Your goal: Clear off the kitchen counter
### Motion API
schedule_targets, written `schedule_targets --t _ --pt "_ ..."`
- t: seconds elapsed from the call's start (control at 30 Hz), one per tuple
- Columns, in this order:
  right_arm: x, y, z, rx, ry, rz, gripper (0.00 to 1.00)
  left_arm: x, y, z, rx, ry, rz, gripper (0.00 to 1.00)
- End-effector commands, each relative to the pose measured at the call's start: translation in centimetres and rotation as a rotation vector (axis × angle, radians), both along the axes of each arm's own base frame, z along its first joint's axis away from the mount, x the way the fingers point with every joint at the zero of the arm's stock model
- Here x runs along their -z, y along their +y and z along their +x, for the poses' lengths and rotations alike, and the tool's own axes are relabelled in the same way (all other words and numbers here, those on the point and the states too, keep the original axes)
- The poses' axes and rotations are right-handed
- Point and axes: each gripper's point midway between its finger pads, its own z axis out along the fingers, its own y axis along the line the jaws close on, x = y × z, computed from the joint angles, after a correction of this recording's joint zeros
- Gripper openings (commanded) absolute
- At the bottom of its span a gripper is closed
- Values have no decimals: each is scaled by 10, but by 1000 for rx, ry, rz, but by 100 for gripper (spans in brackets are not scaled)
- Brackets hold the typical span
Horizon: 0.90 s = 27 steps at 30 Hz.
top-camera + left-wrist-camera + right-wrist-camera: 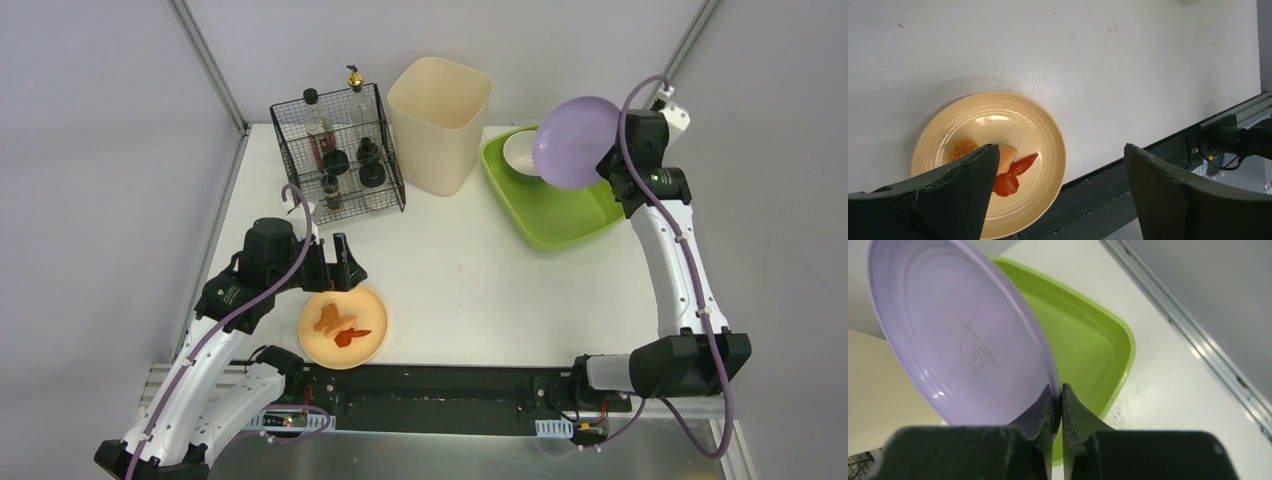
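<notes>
The kitchen counter [470,270] is a white tabletop. Near its front edge lies a yellow plate [343,327] [993,160] with orange and red food scraps on it. My left gripper [340,262] [1060,147] hovers well above the plate's far rim, jaws wide open and empty. My right gripper [608,165] [1057,390] is shut on the rim of a purple plate [577,142] [958,340], holding it tilted on edge in the air over the green tray [550,205] [1083,345]. A white bowl [522,152] sits in the tray, partly hidden by the purple plate.
A black wire rack [338,155] with several bottles stands at the back left. Beside it is a tall cream bin [438,125]. A black rail [440,385] [1108,195] runs along the counter's near edge, and a metal frame post [210,65] rises at the back left corner.
</notes>
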Motion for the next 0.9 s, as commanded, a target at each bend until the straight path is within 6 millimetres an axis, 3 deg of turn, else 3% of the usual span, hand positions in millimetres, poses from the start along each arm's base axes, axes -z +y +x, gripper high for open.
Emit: schedule_targets --t 0.0,0.1,0.3,0.87 --pt "41 0 -24 23 68 195 0 -6 -3 1 24 -30 -17 99" --pt "72 -8 -30 57 118 228 0 -7 -3 1 26 -34 -20 99" --pt "108 -19 -38 104 163 265 0 -9 -4 0 30 -40 -28 99" --pt "169 -32 -3 194 284 366 0 -11 -6 -2 41 -50 -40 99"
